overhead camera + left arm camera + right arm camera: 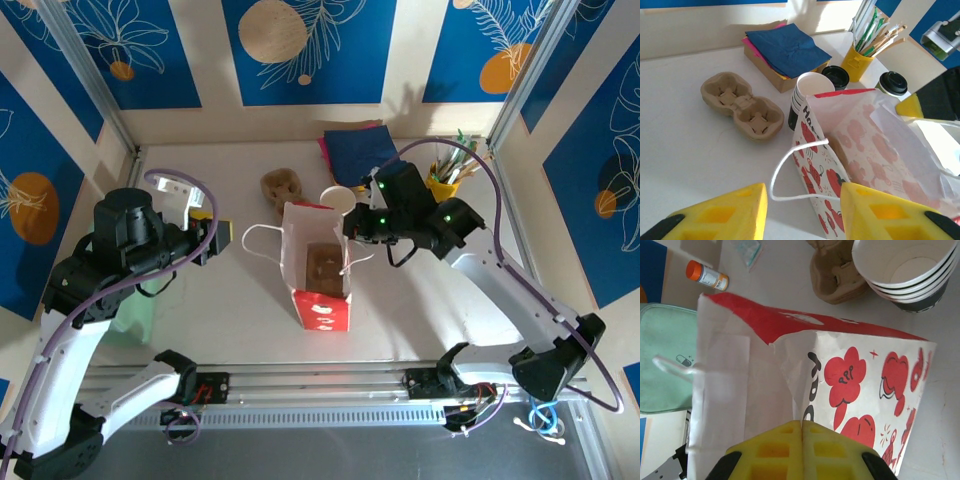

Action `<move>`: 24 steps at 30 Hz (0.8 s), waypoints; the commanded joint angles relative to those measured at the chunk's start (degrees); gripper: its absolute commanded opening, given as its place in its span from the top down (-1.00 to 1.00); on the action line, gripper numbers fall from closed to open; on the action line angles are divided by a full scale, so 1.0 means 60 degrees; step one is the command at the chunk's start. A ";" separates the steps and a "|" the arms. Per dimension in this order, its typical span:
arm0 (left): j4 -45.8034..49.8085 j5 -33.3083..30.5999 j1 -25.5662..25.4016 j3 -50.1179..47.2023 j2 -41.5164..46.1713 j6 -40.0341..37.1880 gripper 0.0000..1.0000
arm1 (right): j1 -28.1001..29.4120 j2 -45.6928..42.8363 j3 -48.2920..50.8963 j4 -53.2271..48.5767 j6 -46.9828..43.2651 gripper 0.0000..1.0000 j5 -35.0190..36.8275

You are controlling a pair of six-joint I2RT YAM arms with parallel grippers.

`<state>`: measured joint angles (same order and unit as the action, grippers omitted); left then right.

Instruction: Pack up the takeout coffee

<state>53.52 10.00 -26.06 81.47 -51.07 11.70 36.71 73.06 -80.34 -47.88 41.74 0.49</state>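
**A:** Start big. What's in the middle of the table?

**B:** The paper bag, standing with its mouth up, between the two arms. The right gripper is at the bag's far right rim. Its yellow pads are pressed flat together, and the paper edge runs straight into the seam, so I read it as pinching the rim to hold the mouth open.

**A:** And the other arm?

**B:** The left gripper sits left of the bag, level with its far end. Its jaws are partly apart and grip nothing. The bag's white handle loop hangs just ahead of its fingers.

**A:** Where's the coffee?

**B:** The takeout coffee cup stands upright just beyond the bag's far rim, toward the right corner. Its long axis is vertical and its open mouth faces up. From the wrist cameras it looks like several cups nested together. The pulp carrier lies just left of it, and the black lids sit behind it on the right.

**A:** Which arm is nearer?

**B:** The right one, by a clear margin, but it is busy with the bag. From the free left gripper the cup lies to the right and a little farther away, past the bag's far left corner. My judgement is that the left arm has to reach across behind the bag, clear the carrier, and take the cup from its side.
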 commanded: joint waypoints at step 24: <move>-0.0192 -0.0143 -0.0036 -0.0190 0.0036 -0.0018 0.05 | -0.2372 0.1181 -0.1064 0.0042 -0.1536 0.50 -0.2968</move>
<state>53.12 9.80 -26.06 81.03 -51.48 11.68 23.40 80.16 -84.73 -46.54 33.41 -15.75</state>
